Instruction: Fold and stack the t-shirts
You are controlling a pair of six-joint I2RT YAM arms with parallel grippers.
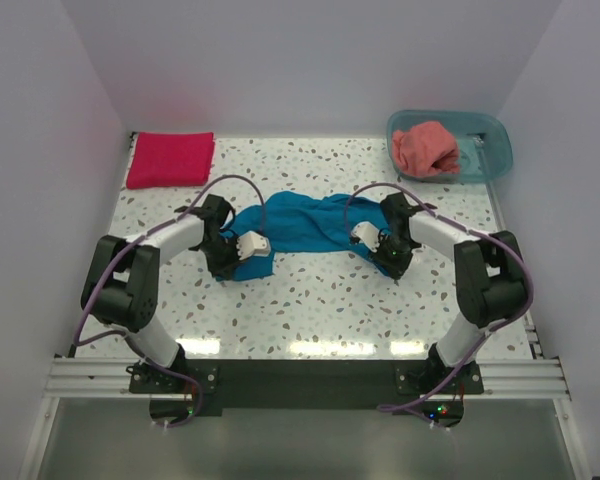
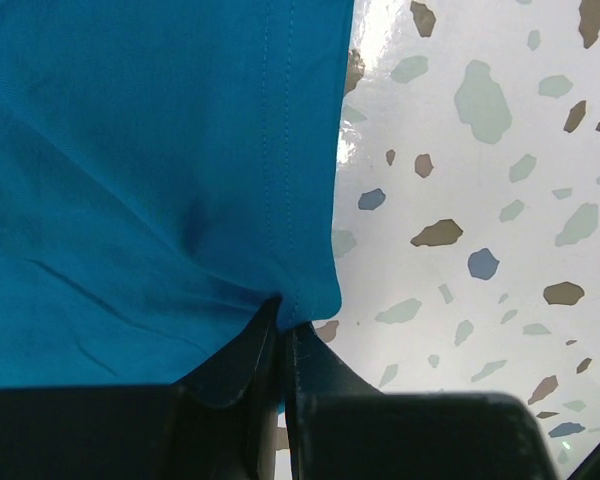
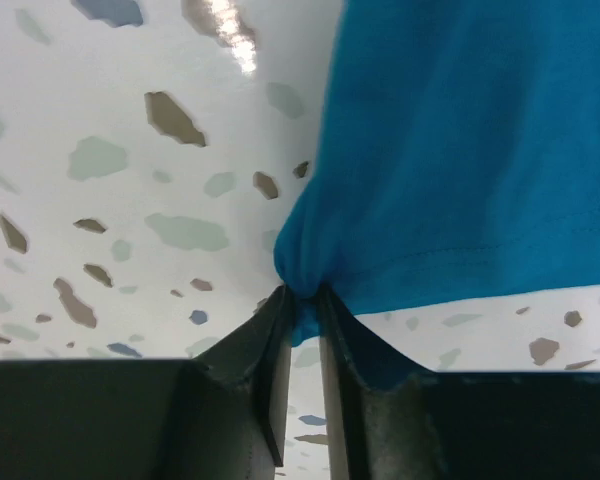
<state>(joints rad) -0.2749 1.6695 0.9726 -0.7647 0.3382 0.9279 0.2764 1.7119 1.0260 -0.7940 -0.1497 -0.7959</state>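
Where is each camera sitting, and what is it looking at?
Top: above and behind the robot, looking down at the table, teal shirt, red shirt and the tub holding a coral shirt; left arm and right arm show.
Left wrist: on the left arm, looking past the left jaws, shut on the teal shirt's hem.
Right wrist: on the right arm, looking past the right jaws, shut on a bunched edge.
Shared: all see the teal shirt and table.

Speckled table (image 1: 310,305), teal shirt (image 1: 300,225), crimson shirt (image 1: 170,160), plastic tub (image 1: 485,150)
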